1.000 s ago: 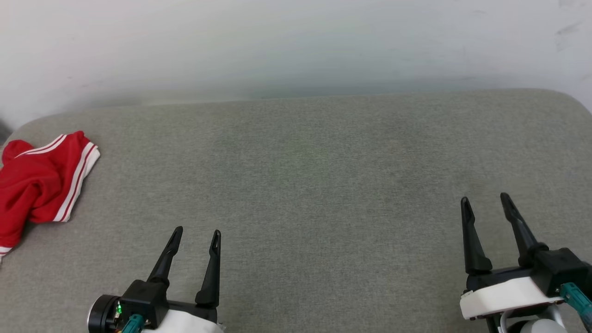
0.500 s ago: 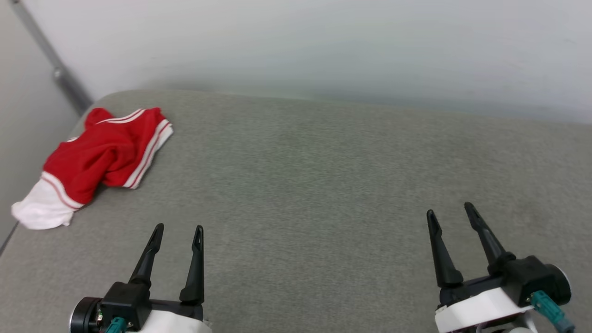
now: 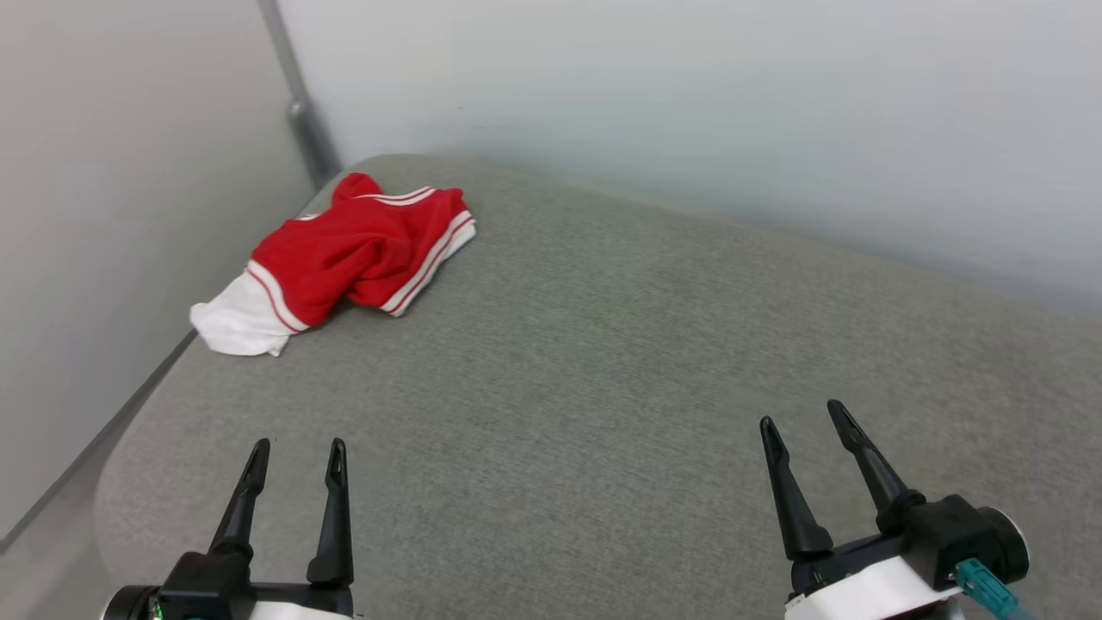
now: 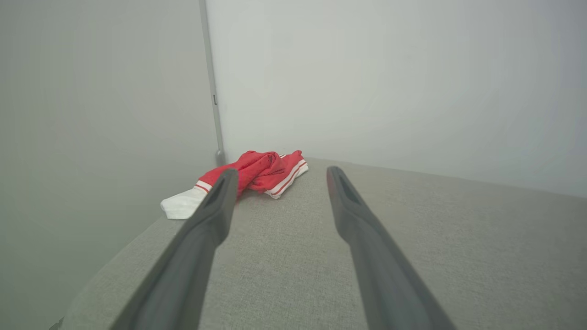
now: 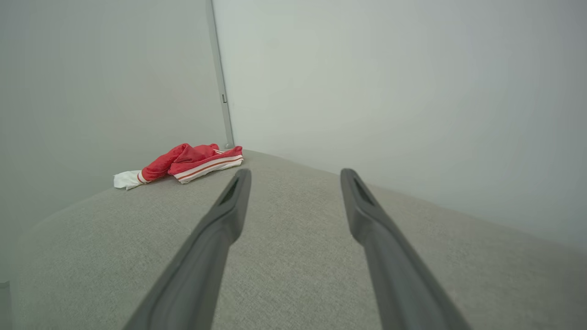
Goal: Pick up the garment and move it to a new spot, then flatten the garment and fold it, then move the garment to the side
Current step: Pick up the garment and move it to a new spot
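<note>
- Grey padded surface (image 3: 603,362): landmark for the entries below.
- Garment (image 3: 344,254): crumpled heap at surface's far left corner, untouched. Likely light, soft, limp, not fragile; should sag and unroll when lifted. Best hold, by judgement: striped hem (image 3: 430,250) or white sleeve (image 3: 232,323), both exposed at heap's edges.
- Left gripper (image 3: 298,449), right gripper (image 3: 803,419): over surface's near edge, fingers spread wide, nothing held.
- Change: head camera swung left; garment unmoved on surface, now wholly in view; grippers as wide as before.

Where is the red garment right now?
In the head view the garment lies crumpled at the far left corner of the grey surface, beside the wall post, ahead of the left gripper.
</note>
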Available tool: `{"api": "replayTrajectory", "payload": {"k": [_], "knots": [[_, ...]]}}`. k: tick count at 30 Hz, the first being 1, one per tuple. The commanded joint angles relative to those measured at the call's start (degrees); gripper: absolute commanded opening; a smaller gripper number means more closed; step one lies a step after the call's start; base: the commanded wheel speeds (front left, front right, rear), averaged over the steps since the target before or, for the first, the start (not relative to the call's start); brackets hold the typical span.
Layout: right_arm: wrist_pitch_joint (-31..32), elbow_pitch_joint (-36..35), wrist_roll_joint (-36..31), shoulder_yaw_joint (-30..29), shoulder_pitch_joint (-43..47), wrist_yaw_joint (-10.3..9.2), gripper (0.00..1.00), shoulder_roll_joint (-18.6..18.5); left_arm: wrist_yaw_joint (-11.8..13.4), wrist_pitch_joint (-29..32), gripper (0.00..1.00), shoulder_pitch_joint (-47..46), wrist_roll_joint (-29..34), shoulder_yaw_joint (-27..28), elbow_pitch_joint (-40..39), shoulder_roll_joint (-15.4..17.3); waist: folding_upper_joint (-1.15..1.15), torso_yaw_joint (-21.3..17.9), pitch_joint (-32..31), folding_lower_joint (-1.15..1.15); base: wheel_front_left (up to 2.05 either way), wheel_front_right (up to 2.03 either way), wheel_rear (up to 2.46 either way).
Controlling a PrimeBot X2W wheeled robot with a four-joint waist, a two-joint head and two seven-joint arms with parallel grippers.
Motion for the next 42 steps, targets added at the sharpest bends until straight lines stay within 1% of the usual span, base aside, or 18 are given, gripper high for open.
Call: {"api": "replayTrajectory", "payload": {"k": [1,5,9,16,23,28,34,36,38,40,42], "knots": [[-0.14,0.12,0.21,0.28,0.37,-0.04,1.00,0.03,-0.18,-0.16,1.00,1.08,0.41,0.02,-0.32,-0.09,0.00,2.09,-0.74,0.00,0.00,0.00,0.00],[-0.14,-0.04,0.44,0.45,0.44,-0.04,1.00,0.02,-0.41,-0.16,1.00,1.51,0.88,-0.11,-0.61,-0.09,0.00,3.58,-1.06,0.00,0.00,0.00,0.00],[-0.14,0.11,0.81,1.20,0.33,-0.04,1.00,0.02,-0.59,-0.16,1.00,1.88,0.72,0.57,-1.20,-0.09,0.00,3.96,-0.96,0.00,0.00,0.00,0.00],[-0.14,0.64,1.10,1.62,-0.06,-0.04,1.00,0.02,-0.36,-0.16,1.00,2.01,-1.09,1.53,-1.98,-0.09,0.00,4.02,-1.09,0.00,0.00,0.00,0.00],[-0.14,0.39,0.63,1.35,0.50,-0.04,1.00,0.02,-0.66,-0.16,1.00,2.16,-2.55,1.16,-0.69,-0.09,0.00,3.42,-0.74,0.00,0.00,0.00,0.00],[-0.14,-0.45,-1.21,1.50,-1.32,-0.04,1.00,0.02,-0.83,-0.16,1.00,0.11,-4.18,1.63,0.39,-0.08,0.00,1.33,2.26,0.00,0.00,0.00,0.00],[-0.14,-2.91,-5.16,0.42,-3.94,-0.03,1.00,0.01,-1.64,-0.15,1.00,-5.90,-5.05,1.94,2.35,0.10,0.00,-1.80,9.70,0.00,0.00,0.00,0.00],[-0.14,-4.36,-6.43,0.05,-5.33,-0.04,1.00,0.00,-1.73,-0.15,1.00,-9.59,-6.10,2.53,3.12,1.03,0.00,-2.95,12.95,0.00,0.00,0.00,0.00],[-0.14,-5.79,-7.73,-0.27,-6.39,-0.04,1.00,-0.01,-1.81,-0.15,1.00,-13.31,-7.44,1.91,4.58,3.32,0.00,-4.09,16.02,0.00,0.00,0.00,0.00],[-0.14,-7.20,-8.98,-0.74,-7.48,-0.04,1.00,-0.02,-1.80,-0.15,1.00,-17.16,-10.06,0.44,6.90,6.45,0.00,-5.12,18.74,0.00,0.00,0.00,0.00],[-0.14,-8.56,-9.87,-0.77,-8.70,-0.04,1.00,-0.01,-1.81,-0.02,1.00,-20.97,-12.93,-1.45,10.05,11.37,0.00,-6.34,21.50,0.00,0.00,0.00,0.00]]}}
